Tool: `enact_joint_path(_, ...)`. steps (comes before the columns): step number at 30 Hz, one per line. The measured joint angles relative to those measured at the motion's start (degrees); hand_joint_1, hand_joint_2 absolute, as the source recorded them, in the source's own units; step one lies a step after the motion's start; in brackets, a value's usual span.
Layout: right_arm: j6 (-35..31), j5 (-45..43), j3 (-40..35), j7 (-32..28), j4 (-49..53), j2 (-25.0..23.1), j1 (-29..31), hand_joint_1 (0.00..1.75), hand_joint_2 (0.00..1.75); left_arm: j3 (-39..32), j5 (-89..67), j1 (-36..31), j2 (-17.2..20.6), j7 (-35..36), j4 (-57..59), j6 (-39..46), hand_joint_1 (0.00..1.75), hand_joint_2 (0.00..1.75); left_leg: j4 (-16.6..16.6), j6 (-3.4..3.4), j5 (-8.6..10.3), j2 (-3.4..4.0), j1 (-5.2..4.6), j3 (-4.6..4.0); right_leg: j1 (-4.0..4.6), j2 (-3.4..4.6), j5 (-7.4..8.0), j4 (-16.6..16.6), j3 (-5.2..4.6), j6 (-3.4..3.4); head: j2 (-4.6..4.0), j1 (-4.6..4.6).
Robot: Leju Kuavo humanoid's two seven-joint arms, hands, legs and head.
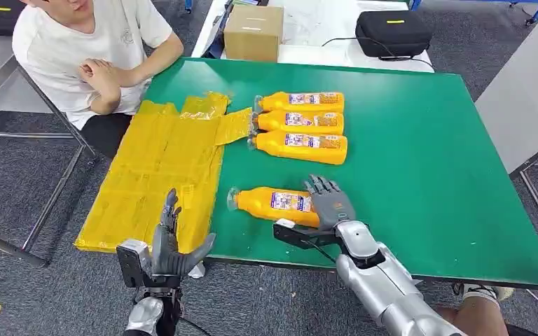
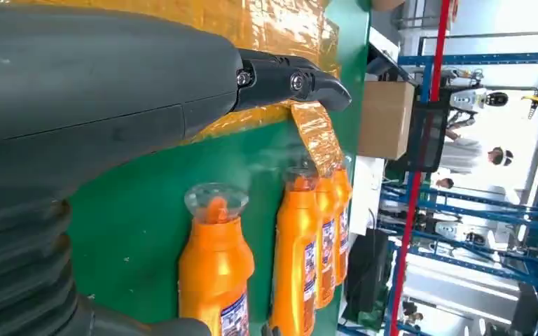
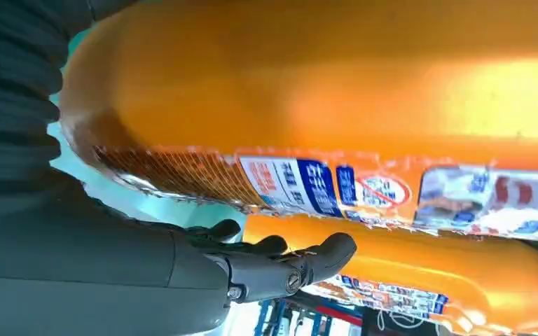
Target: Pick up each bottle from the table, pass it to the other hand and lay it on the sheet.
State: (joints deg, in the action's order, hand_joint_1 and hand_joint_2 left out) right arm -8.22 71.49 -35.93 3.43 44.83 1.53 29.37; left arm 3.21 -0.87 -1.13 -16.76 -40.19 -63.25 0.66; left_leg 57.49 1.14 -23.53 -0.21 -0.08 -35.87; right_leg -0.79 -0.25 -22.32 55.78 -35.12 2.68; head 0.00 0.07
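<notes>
Head view, green table (image 1: 420, 154), yellow sheet (image 1: 161, 168), grey carpet (image 1: 14, 175)

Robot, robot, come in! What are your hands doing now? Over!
Right hand reaching over nearest bottle, grip unconfirmed. Left hand open above yellow sheet. Nothing in the way.

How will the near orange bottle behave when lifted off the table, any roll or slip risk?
The near orange bottle lies on its side on the green table, so it looks apt to roll if nudged. It appears full of orange liquid, so probably heavy for its size. Its glossy body and label may be slippery under the right robot hand, whose fingers lie over its base end.
</notes>
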Motion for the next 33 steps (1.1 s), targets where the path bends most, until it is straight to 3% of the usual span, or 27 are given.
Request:
enact_joint_path(7, 1.84, -0.68, -0.02, -0.31, -0.72, 0.00, 0.15, 1.75, 1.75, -0.33, -0.24, -0.01, 0.00, 0.00, 0.00, -0.02, 0.00, 1.75, 0.00, 0.00, -0.01, 0.00, 0.00, -0.01, 0.00, 0.00, 0.00, 0.00, -0.01, 0.00, 0.00, -0.02)
enact_joint_path(12, 6.64, -0.90, -0.26, -0.20, -3.39, -0.11, 2.61, 1.75, 1.75, -0.72, -0.42, -0.26, 0.00, 0.00, 0.20, 0.15, 0.00, 1.75, 0.00, 0.00, 0.00, 0.01, 0.00, 0.05, 0.01, 0.01, -0.01, -0.01, 0.01, -0.01, 0.00, 0.00)
enact_joint_path(22, 8.37, -4.05, -0.28, -1.40, -8.39, -0.74, 5.61, 1.75, 1.75, -0.96, -0.94, -0.98, 0.00, 0.00, 1.16, 0.31, 0.00, 1.75, 0.00, 0.00, 0.00, 0.00, 0.00, 0.29, 0.00, 0.00, -0.01, -0.02, 0.25, -0.01, 0.00, 0.00)
enact_joint_path(29, 8.20, -26.00, 5.86, -19.37, -7.97, -0.70, 2.69, 1.75, 1.75, -1.03, 0.29, -1.07, 0.00, 0.00, 1.60, -0.66, 0.00, 1.75, 0.00, -0.04, -0.12, 0.10, 0.01, 0.50, 0.02, 0.05, 0.00, -0.02, 0.39, -0.01, 0.00, 0.00)
enact_joint_path(33, 0.94, -38.56, 10.25, -25.34, 3.90, -3.92, -10.28, 1.75, 1.75, -1.14, 3.64, 0.24, -0.11, 1.47, 1.27, -1.82, 0.00, 1.75, 0.00, -0.13, -0.26, -0.01, 0.15, 0.49, 0.16, 0.00, -0.16, -0.02, 0.42, -0.12, 0.00, -0.04)
